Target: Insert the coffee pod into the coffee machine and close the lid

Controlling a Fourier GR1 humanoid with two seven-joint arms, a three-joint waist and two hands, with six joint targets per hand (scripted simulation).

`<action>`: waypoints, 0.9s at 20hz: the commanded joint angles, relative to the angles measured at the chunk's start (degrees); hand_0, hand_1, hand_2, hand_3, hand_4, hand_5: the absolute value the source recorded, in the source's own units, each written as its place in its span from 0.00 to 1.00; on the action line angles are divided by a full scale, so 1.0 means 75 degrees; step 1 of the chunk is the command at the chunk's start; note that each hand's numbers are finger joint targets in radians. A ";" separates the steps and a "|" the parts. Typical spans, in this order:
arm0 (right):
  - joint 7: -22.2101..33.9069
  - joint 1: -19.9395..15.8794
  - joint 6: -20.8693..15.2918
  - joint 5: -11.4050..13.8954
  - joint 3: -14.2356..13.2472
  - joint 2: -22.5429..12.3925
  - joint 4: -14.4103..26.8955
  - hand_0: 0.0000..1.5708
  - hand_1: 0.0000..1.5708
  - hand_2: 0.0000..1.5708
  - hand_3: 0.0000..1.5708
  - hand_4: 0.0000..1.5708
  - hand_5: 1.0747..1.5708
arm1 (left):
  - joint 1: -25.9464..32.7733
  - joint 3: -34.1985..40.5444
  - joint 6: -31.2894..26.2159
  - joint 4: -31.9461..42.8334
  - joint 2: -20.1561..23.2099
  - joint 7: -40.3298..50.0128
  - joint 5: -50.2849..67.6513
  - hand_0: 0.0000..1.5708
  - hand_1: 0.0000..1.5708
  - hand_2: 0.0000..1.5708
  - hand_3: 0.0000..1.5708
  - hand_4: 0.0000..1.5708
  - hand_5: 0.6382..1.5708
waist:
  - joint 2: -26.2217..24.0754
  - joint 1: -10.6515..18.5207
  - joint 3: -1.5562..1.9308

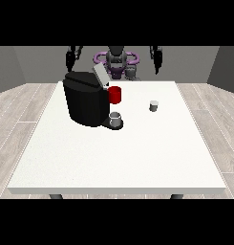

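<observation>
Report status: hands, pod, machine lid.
Both robot hands raised, off the table: view's left, view's right. Coffee pod untouched on table. Coffee machine lid up. Path clear.

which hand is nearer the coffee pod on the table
Left: the hand at the view's right hangs raised behind the coffee pod; the hand at the view's left is farther, beyond the coffee machine.

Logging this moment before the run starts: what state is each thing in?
Coffee machine: upright on the table.
Lid: raised, open.
Pod: upright on the table, apart from the machine.
Cup: on the machine's base.
Hand at the view's left: raised, holding nothing.
Hand at the view's right: raised, holding nothing.
</observation>
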 commanded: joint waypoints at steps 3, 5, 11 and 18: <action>0.0234 0.0049 0.0199 -0.0214 -0.0090 0.0076 0.0101 0.00 0.00 0.00 0.00 0.08 1.00 | -0.0174 0.0207 -0.0303 0.0061 0.0017 -0.0460 0.0215 0.00 0.00 0.00 0.00 0.15 1.00 | -0.0085 0.0039 -0.0162; -0.0002 0.0186 0.0245 -0.0171 -0.0025 0.0126 0.0240 0.00 0.00 0.00 0.00 0.08 1.00 | -0.0312 0.0949 -0.0829 0.0348 0.0487 -0.1112 0.0814 0.00 0.00 0.00 0.00 0.15 1.00 | 0.0120 0.0068 -0.0163; -0.0798 0.0146 -0.0950 -0.0051 -0.0441 0.0849 0.0201 0.00 0.00 0.00 0.00 0.12 1.00 | -0.0093 0.0619 -0.0991 0.0516 0.0952 -0.1369 -0.0067 0.00 0.00 0.00 0.00 0.14 1.00 | -0.0019 0.0018 -0.0160; -0.0833 -0.0310 -0.0992 0.0037 -0.0011 0.0946 -0.0010 0.00 0.00 0.00 0.00 0.11 1.00 | -0.1898 0.1588 -0.1153 0.2047 0.1810 -0.0581 0.0020 0.00 0.00 0.00 0.00 0.00 1.00 | 0.0770 -0.0709 -0.0163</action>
